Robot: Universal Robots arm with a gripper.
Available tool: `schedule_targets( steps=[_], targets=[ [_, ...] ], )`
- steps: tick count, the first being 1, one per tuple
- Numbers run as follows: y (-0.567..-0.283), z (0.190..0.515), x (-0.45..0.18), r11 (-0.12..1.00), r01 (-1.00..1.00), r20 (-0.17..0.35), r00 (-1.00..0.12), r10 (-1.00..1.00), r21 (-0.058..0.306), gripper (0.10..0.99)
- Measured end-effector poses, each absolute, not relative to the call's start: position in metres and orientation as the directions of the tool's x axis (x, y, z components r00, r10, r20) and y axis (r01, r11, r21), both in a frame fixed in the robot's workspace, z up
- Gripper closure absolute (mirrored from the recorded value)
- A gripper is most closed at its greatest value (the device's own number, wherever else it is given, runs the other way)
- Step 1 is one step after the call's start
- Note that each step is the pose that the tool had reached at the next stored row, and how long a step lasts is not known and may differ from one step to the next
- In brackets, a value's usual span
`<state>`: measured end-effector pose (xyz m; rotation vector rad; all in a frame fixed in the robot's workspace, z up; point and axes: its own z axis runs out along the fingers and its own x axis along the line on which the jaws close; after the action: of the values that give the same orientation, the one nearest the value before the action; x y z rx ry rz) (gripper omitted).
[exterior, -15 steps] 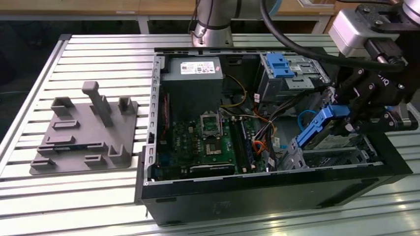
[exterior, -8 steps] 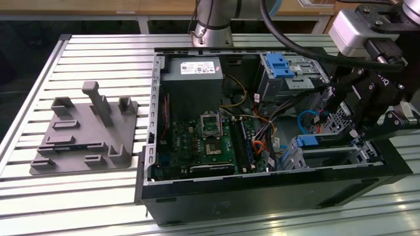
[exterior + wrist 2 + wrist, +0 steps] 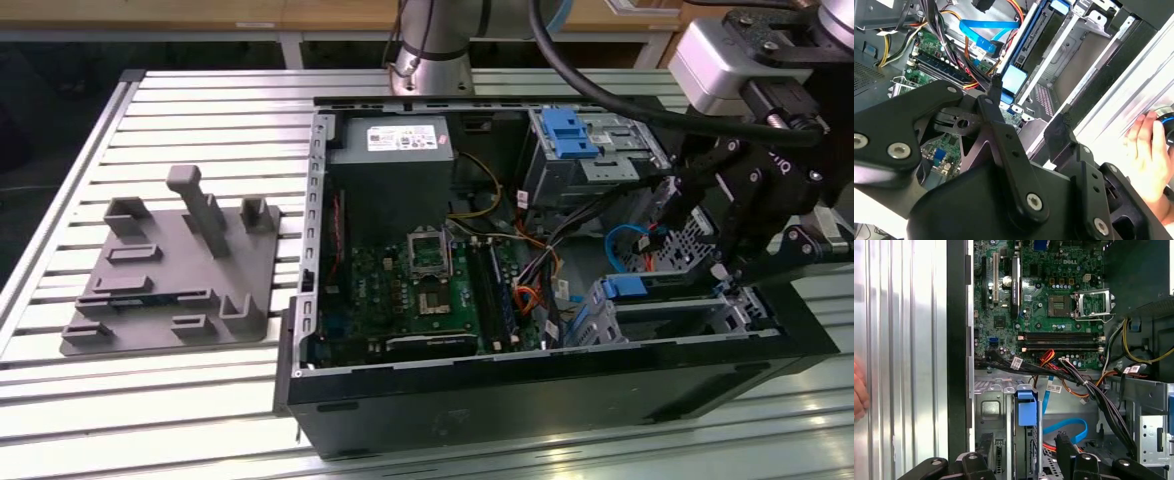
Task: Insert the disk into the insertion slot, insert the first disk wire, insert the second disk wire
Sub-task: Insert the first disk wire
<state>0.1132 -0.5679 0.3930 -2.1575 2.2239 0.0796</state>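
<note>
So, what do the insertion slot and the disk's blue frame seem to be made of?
The insertion slot looks like bare sheet metal: it is silver-grey, with thin folded walls, cut-outs and bright reflections. The disk's blue frame is probably moulded plastic: it is an even bright blue, matte, with rounded edges.

disk [image 3: 627, 290] in insertion slot [image 3: 595, 326], tool [image 3: 727, 275] above
</note>
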Motion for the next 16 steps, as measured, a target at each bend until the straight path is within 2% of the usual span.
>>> schedule_targets(
  steps=[10,14,16],
  targets=[
    [-0.5679,0.3929,0.1132,0.032,-0.999,-0.066,-0.032,-0.997,0.007,0.475],
    [-0.5672,0.3923,0.1132,0.078,-0.997,-0.065,-0.078,-0.995,0.005,0.475],
    [-0.5638,0.3923,0.1133,0.079,-0.997,-0.040,-0.079,-0.996,0.003,0.475]
  ],
)
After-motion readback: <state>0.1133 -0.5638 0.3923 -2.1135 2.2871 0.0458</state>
